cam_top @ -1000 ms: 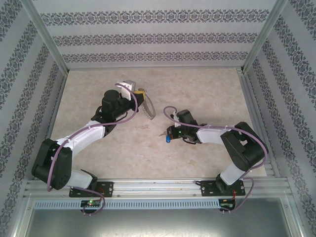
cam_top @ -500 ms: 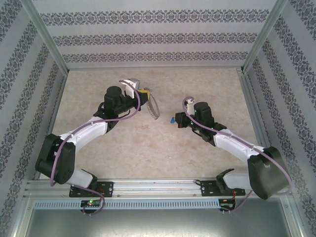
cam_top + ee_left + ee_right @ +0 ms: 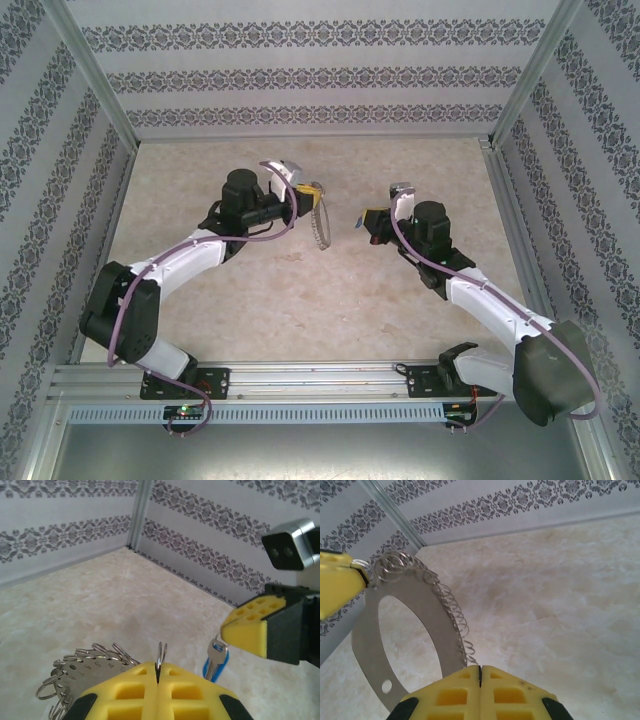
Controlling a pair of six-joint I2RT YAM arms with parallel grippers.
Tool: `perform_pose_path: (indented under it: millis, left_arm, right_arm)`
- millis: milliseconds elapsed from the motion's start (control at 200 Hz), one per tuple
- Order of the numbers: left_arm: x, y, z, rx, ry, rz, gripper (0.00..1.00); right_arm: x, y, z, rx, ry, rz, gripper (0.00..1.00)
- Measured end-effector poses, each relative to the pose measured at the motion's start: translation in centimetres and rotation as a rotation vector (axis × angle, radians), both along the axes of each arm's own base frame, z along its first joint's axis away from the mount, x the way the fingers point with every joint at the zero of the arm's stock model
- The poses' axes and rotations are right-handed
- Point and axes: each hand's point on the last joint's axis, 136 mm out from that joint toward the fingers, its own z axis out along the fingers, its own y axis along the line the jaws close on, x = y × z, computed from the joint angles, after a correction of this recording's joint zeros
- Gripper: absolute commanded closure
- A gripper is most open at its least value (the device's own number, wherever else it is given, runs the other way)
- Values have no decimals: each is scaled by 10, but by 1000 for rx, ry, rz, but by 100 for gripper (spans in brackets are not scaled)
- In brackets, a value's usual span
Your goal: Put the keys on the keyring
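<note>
Hanging key [image 3: 216, 661]: one, silver blade, blue plastic tag behind it, clamped by the right gripper [image 3: 480, 672], just right of the keyring [image 3: 367, 645].
Keyring: one flat grey metal oval, many small wire loops [image 3: 451, 611] along its edge.
Grippers: two, yellow ribbed pads; left gripper [image 3: 158, 669] clenched on one loop.
Table [image 3: 300, 300]: pale, marbled.
</note>
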Motion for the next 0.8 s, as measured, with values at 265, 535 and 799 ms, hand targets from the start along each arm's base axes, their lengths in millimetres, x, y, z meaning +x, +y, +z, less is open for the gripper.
perform_pose_path:
  millis: [265, 535, 799]
  left_arm:
    - [-19, -23, -8, 79, -76, -104, 100]
    - [-36, -40, -15, 149, -144, -172, 100]
    - [-33, -39, -17, 175, -167, -149, 100]
  right_arm:
    - [5, -1, 20, 39, -78, 16, 100]
    - [-7, 15, 38, 84, -139, 137, 100]
    - [-15, 22, 46, 103, -165, 198, 100]
